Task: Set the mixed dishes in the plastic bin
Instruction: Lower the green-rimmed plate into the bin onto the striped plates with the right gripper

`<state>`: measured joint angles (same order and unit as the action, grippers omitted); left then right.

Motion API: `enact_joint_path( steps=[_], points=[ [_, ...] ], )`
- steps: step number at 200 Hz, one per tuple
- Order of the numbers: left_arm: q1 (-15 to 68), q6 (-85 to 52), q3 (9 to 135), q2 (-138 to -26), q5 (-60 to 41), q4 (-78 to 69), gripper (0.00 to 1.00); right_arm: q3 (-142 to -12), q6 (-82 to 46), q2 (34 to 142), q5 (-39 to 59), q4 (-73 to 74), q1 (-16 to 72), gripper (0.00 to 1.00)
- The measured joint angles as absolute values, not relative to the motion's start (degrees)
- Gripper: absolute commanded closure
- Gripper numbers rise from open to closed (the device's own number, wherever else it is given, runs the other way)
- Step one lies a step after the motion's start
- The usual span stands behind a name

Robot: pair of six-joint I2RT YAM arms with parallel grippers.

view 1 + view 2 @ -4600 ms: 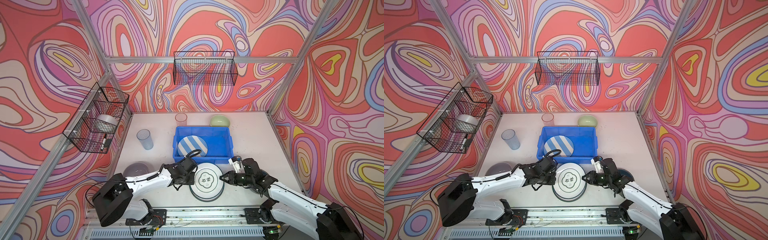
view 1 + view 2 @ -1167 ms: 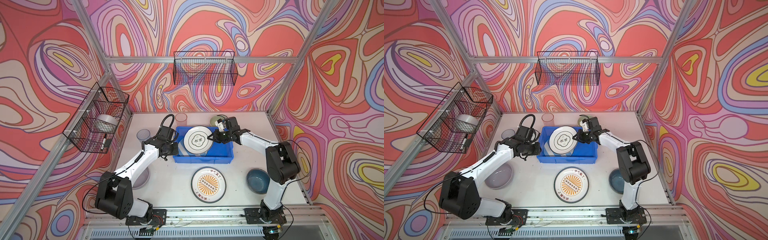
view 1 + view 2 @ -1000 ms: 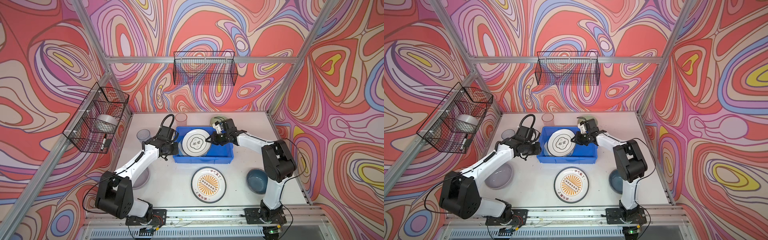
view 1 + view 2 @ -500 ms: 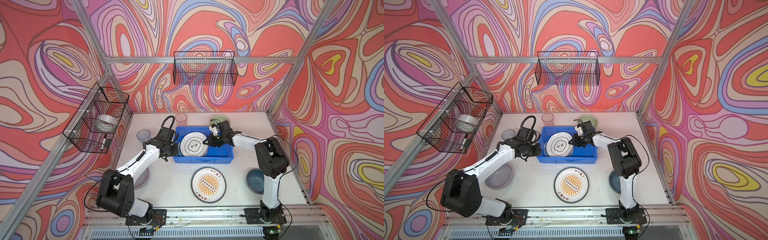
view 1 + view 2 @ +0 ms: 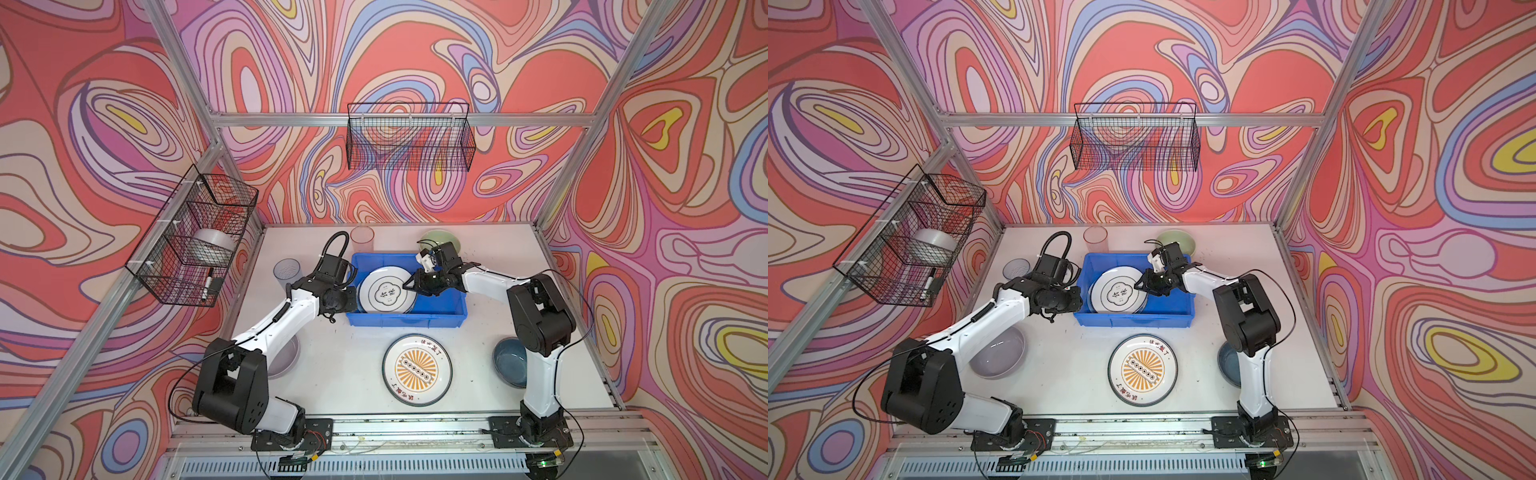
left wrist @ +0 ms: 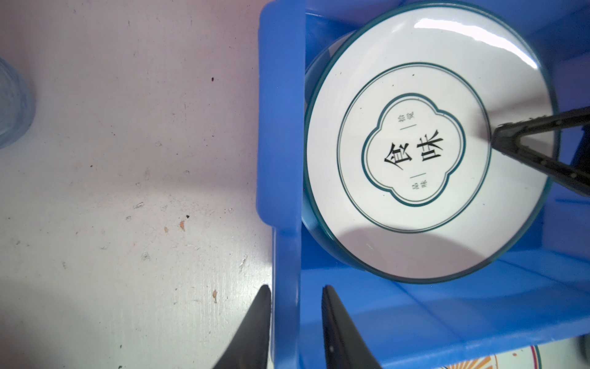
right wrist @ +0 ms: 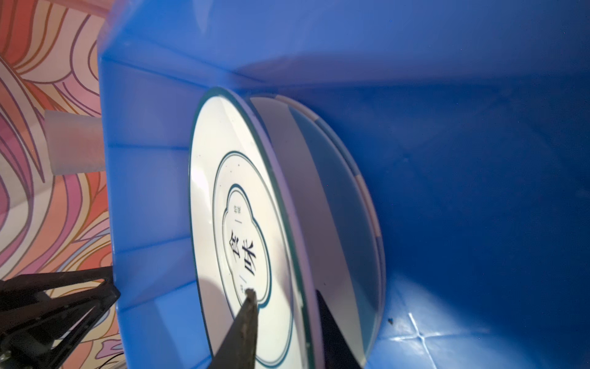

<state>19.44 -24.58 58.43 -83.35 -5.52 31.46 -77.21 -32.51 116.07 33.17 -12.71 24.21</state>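
Straddling the edge of the white plate with a thin teal rim (image 5: 384,291), the right gripper (image 5: 408,286) has its jaws apart, one finger over the plate's face and the other behind its rim.
That plate lies at a slant inside the plastic bin (image 5: 407,320), on top of the blue-and-white striped plate (image 7: 344,207). The left gripper (image 6: 294,287) is clamped on the bin's left wall, one finger outside and one inside. On the white table (image 5: 340,374), in front of the bin, lies the sunburst plate with a lettered dark rim (image 5: 417,370). The dark blue bowl (image 5: 509,365) sits to its right, partly behind the right arm, and the grey bowl (image 5: 286,357) to its left, under the left arm. Behind the bin stand the pale green bowl (image 5: 440,240) and the pink tumbler (image 5: 362,239). The clear blue tumbler (image 5: 286,272) stands to the bin's left.
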Motion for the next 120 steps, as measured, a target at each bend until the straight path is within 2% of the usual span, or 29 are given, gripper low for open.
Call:
enact_joint_path(
  steps=[35,120],
  points=[
    [19.44,-25.15,58.30,-83.35,-5.56,31.46,0.68,-78.87,-31.07,116.16,31.55,-15.25,24.21,0.60],
    [19.40,-25.69,58.30,-83.35,-6.00,31.46,0.68,-79.75,-29.32,116.16,27.99,-18.72,24.21,0.54]
  ],
)
